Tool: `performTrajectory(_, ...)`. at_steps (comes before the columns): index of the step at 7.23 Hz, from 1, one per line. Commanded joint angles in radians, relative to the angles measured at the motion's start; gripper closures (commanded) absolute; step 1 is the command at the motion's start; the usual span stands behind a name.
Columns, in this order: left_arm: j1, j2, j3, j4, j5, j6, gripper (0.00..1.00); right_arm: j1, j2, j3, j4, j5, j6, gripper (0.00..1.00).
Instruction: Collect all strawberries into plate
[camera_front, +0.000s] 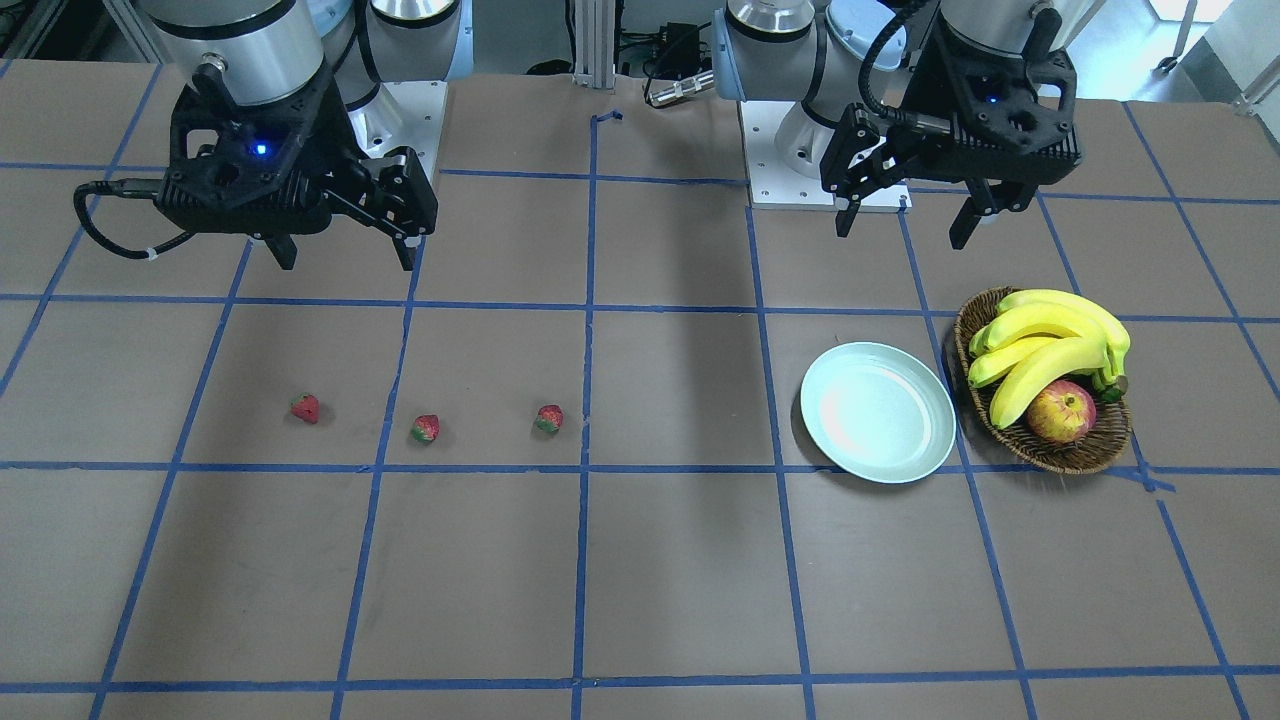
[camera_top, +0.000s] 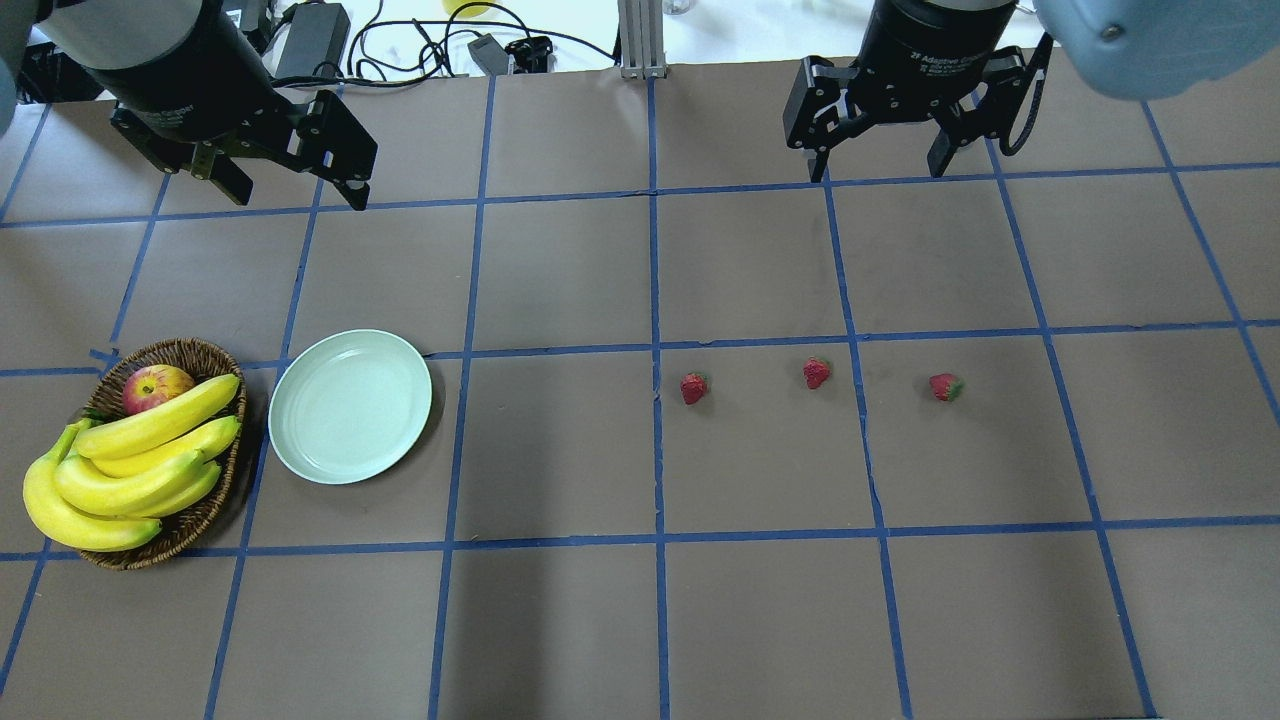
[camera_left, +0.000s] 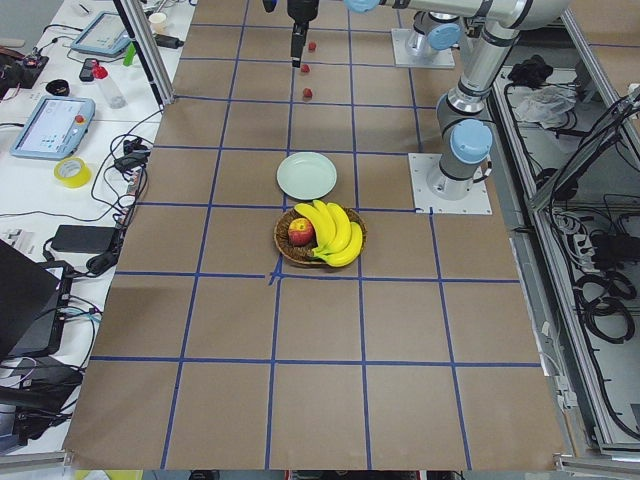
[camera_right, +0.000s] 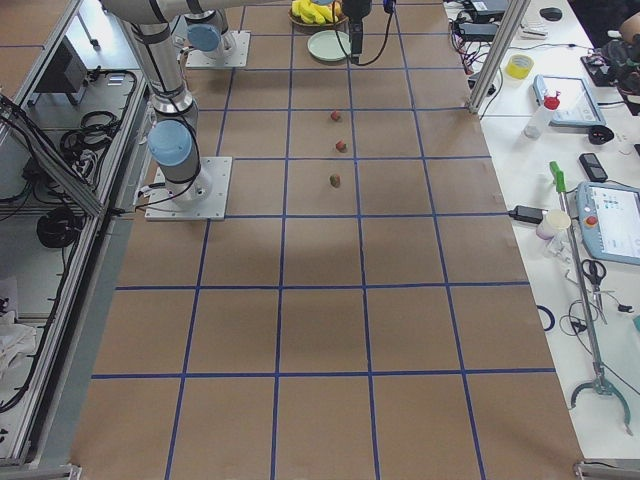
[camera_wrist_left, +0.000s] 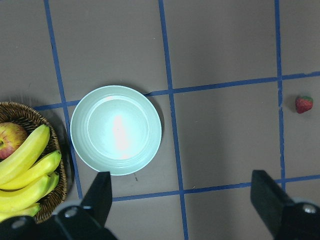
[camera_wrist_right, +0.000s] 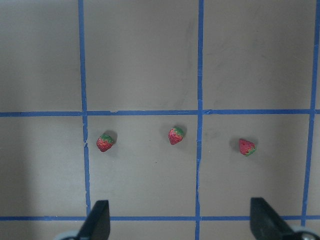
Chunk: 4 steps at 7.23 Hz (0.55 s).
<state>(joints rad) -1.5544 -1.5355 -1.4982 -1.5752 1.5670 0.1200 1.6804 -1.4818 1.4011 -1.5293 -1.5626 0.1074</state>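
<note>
Basket (camera_top: 192, 350) with bananas (camera_top: 130, 470), apple (camera_top: 155, 386) just beside plate (camera_top: 350, 407); strawberries (camera_top: 817, 372) well apart.

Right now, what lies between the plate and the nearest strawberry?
Nothing but bare table and blue tape, as the overhead view shows, between plate and strawberry.

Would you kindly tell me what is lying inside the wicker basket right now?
The basket holds a bunch of yellow bananas and one red-yellow apple beside them. The bananas cover most of its floor, so anything beneath them cannot be seen.
</note>
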Motion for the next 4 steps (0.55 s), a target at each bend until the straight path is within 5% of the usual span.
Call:
performTrajectory(1, -0.001, 0.0, 0.0, 0.001, -0.001, 0.001, 0.0, 0.001, 0.0, 0.001, 0.0, 0.001, 0.0, 0.0)
performTrajectory(4, -0.001, 0.0, 0.0, 0.001, -0.001, 0.001, 0.0, 0.002, 0.008, 0.003, 0.0, 0.0, 0.0, 0.0)
